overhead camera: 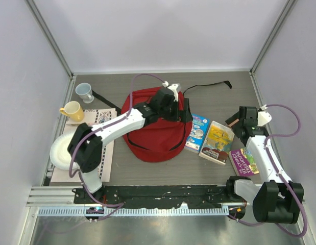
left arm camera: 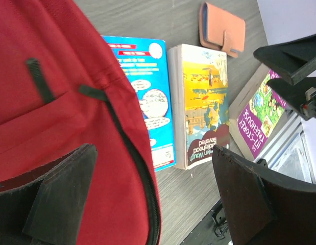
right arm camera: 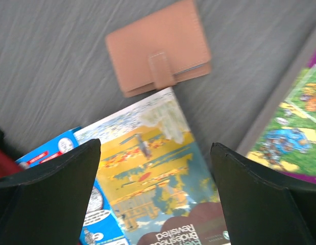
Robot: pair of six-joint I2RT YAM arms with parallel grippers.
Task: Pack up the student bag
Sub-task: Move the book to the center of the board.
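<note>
1. We see the table [overhead camera: 147, 171], a grey wood-grain top, carrying everything.
2. The student bag [overhead camera: 158, 135] lies flat near the table's centre. It is red with black zipper trim, and a black strap trails toward 2 o'clock.
3. The left gripper [left arm camera: 155, 153] hangs over the bag's right edge, at about 2 to 3 o'clock on it. Its fingers are spread wide with nothing between them.
4. The right gripper [right arm camera: 155, 150] sits at 3 o'clock of the bag. Its fingers are wide apart and empty, over the far end of the yellow paperback.
5. A patterned placemat [overhead camera: 107, 153] lies at 9 o'clock of the bag, with a white plate [overhead camera: 61, 150] on its left side.
6. Three books lie at 3 to 4 o'clock of the bag: a blue book [overhead camera: 196, 131] just beside it, the yellow paperback [overhead camera: 217, 141] next to that, and a purple book [overhead camera: 244, 161] furthest out.
7. A yellow mug [overhead camera: 72, 111] and a pale mug [overhead camera: 84, 92] stand at 10 o'clock.
8. A tan wallet [right arm camera: 158, 48] lies touching the paperback's far end.
</note>
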